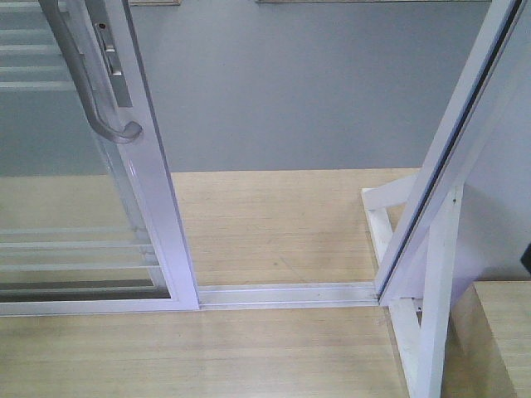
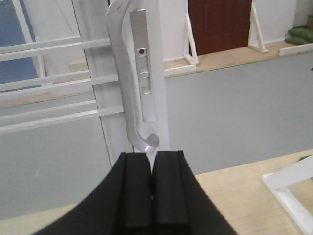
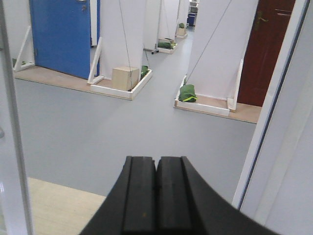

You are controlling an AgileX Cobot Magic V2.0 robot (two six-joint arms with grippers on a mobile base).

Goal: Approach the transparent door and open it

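Note:
The transparent door (image 1: 158, 191) stands at the left of the front view, slid aside, its white frame holding glass with thin white bars. Its curved grey handle (image 1: 91, 99) and lock plate (image 1: 112, 58) sit on the frame's stile. In the left wrist view the handle (image 2: 122, 73) and lock plate (image 2: 143, 73) are close ahead. My left gripper (image 2: 151, 155) is shut and empty, its tips just below the handle's lower end. My right gripper (image 3: 157, 159) is shut on nothing and faces the gap, with the door's frame edge (image 3: 12, 147) at its left. Only a small dark bit of my right arm shows at the right edge of the front view.
A floor track (image 1: 290, 293) crosses the gap between the door and a leaning white jamb (image 1: 448, 157) with a braced white support (image 1: 436, 307). Grey floor (image 1: 315, 91) lies beyond. Farther off stand a blue door (image 3: 63, 34), a brown door (image 3: 266, 49) and white partitions (image 3: 215, 49).

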